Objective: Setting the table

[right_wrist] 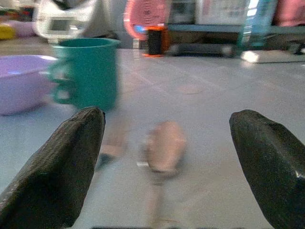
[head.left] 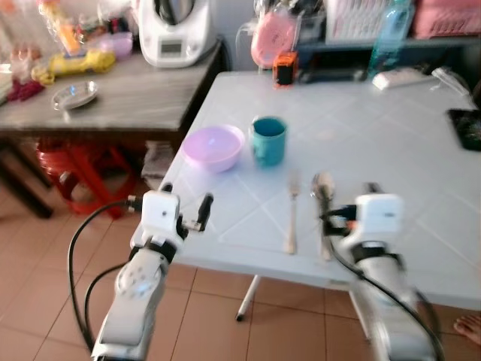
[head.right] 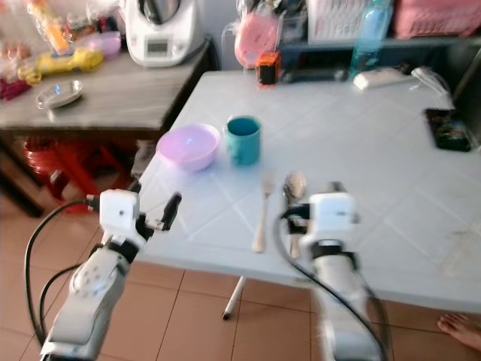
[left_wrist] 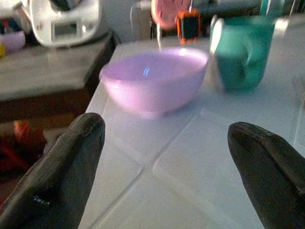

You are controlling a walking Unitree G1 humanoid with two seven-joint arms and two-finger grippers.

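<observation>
On the white table (head.left: 391, 143) a lilac bowl (head.left: 214, 147) stands near the left edge, with a teal mug (head.left: 268, 141) right beside it. In front of the mug a fork (head.left: 292, 214) and a spoon (head.left: 324, 201) lie side by side, handles toward me. My left gripper (head.left: 188, 198) is open at the table's near left corner and faces the bowl (left_wrist: 155, 81). My right gripper (head.left: 350, 201) is open just above the near edge. The spoon's bowl (right_wrist: 164, 145) lies between its fingers (right_wrist: 71, 157), a little ahead of them, untouched.
A wooden side table (head.left: 143, 98) to the left carries a white kitchen machine (head.left: 176, 30) and a metal dish (head.left: 74, 95); a red stool (head.left: 83, 169) stands under it. An orange item (head.left: 284, 69), a bottle (head.left: 391, 34) and a dark tablet (head.left: 466, 128) sit farther back. A person's foot (head.left: 470, 327) rests on the tiles.
</observation>
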